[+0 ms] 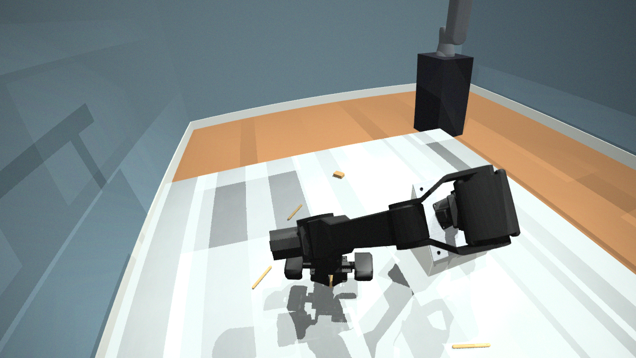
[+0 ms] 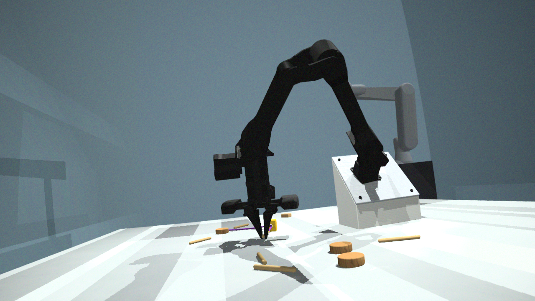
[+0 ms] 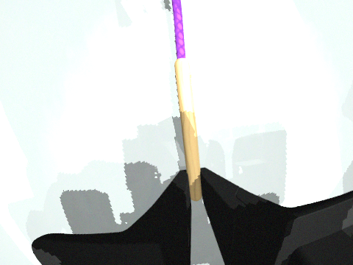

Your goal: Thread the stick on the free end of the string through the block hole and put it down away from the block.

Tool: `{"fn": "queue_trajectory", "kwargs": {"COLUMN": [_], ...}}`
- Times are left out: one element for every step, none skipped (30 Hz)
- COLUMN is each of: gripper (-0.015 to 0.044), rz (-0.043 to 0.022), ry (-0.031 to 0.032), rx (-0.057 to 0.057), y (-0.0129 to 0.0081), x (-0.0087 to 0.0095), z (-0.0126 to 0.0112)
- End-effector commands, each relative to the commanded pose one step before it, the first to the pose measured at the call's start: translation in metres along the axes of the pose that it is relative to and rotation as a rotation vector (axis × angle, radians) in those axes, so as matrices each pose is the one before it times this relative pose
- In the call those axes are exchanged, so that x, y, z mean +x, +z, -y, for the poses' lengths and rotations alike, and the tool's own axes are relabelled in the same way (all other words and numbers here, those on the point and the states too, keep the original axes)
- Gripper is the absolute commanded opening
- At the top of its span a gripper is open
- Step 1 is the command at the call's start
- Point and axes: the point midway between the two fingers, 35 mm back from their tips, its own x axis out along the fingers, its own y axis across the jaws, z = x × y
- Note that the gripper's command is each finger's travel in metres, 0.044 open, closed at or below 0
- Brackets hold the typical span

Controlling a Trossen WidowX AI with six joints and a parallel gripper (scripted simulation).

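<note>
My gripper (image 3: 193,176) (image 2: 261,233) (image 1: 330,279) is shut on the near end of the thin wooden stick (image 3: 188,118) and stands low over the table, pointing down. The purple string (image 3: 179,25) (image 2: 245,229) runs from the stick's far end into the hole of the yellow wooden block (image 2: 274,225), which sits on the table just beyond. Only the stick's tip (image 1: 331,280) shows in the top view, and the arm hides the block there. A round wooden button (image 2: 221,230) lies left of the block.
Loose sticks (image 1: 261,277) (image 1: 294,212) (image 1: 470,345) (image 2: 274,267) (image 2: 398,238) lie around. Two wooden discs (image 2: 340,247) (image 2: 350,259) lie right of the gripper. A small wooden piece (image 1: 339,174) lies farther back. The arm's white base mount (image 2: 378,213) stands to the right, a dark box (image 1: 442,91) behind it.
</note>
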Motion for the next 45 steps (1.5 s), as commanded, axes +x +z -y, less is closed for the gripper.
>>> {"fn": "queue_trajectory", "kwargs": {"gripper": [0.0000,0.0000,0.0000,0.0000,0.0000,0.0000,0.0000,0.0000,0.0000,0.0000,0.0000,0.0000,0.0000,0.0000,0.0000,0.0000,0.0000,0.0000,0.0000,0.0000,0.0000,0.0000,0.0000,0.0000,0.0000,0.0000,0.0000,0.0000,0.0000,0.0000,0.0000,0.0000,0.0000,0.0000,0.0000,0.0000,0.0000,0.0000,0.0000,0.0000,0.0026,0.0053,0.0079,0.0105,0.0131], "rz": [-0.00590,0.00000,0.00000,0.00000,0.00000,0.00000,0.00000,0.00000,0.00000,0.00000,0.00000,0.00000,0.00000,0.00000,0.00000,0.00000,0.00000,0.00000,0.00000,0.00000,0.00000,0.00000,0.00000,0.00000,0.00000,0.00000,0.00000,0.00000,0.00000,0.00000,0.00000,0.00000,0.00000,0.00000,0.00000,0.00000,0.00000,0.00000,0.00000,0.00000,0.00594,0.00000,0.00000,0.00000,0.00000], "ry": [-0.00698,0.00000,0.00000,0.00000,0.00000,0.00000,0.00000,0.00000,0.00000,0.00000,0.00000,0.00000,0.00000,0.00000,0.00000,0.00000,0.00000,0.00000,0.00000,0.00000,0.00000,0.00000,0.00000,0.00000,0.00000,0.00000,0.00000,0.00000,0.00000,0.00000,0.00000,0.00000,0.00000,0.00000,0.00000,0.00000,0.00000,0.00000,0.00000,0.00000,0.00703,0.00000,0.00000,0.00000,0.00000], "rx": [-0.0049,0.0000,0.0000,0.0000,0.0000,0.0000,0.0000,0.0000,0.0000,0.0000,0.0000,0.0000,0.0000,0.0000,0.0000,0.0000,0.0000,0.0000,0.0000,0.0000,0.0000,0.0000,0.0000,0.0000,0.0000,0.0000,0.0000,0.0000,0.0000,0.0000,0.0000,0.0000,0.0000,0.0000,0.0000,0.0000,0.0000,0.0000,0.0000,0.0000,0.0048,0.0000,0.0000,0.0000,0.0000], "y": [-0.00306,0.00000,0.00000,0.00000,0.00000,0.00000,0.00000,0.00000,0.00000,0.00000,0.00000,0.00000,0.00000,0.00000,0.00000,0.00000,0.00000,0.00000,0.00000,0.00000,0.00000,0.00000,0.00000,0.00000,0.00000,0.00000,0.00000,0.00000,0.00000,0.00000,0.00000,0.00000,0.00000,0.00000,0.00000,0.00000,0.00000,0.00000,0.00000,0.00000,0.00306,0.00000,0.00000,0.00000,0.00000], "x": [0.00219,0.00000,0.00000,0.00000,0.00000,0.00000,0.00000,0.00000,0.00000,0.00000,0.00000,0.00000,0.00000,0.00000,0.00000,0.00000,0.00000,0.00000,0.00000,0.00000,0.00000,0.00000,0.00000,0.00000,0.00000,0.00000,0.00000,0.00000,0.00000,0.00000,0.00000,0.00000,0.00000,0.00000,0.00000,0.00000,0.00000,0.00000,0.00000,0.00000,-0.00221,0.00000,0.00000,0.00000,0.00000], "z": [0.00184,0.00000,0.00000,0.00000,0.00000,0.00000,0.00000,0.00000,0.00000,0.00000,0.00000,0.00000,0.00000,0.00000,0.00000,0.00000,0.00000,0.00000,0.00000,0.00000,0.00000,0.00000,0.00000,0.00000,0.00000,0.00000,0.00000,0.00000,0.00000,0.00000,0.00000,0.00000,0.00000,0.00000,0.00000,0.00000,0.00000,0.00000,0.00000,0.00000,-0.00180,0.00000,0.00000,0.00000,0.00000]}}
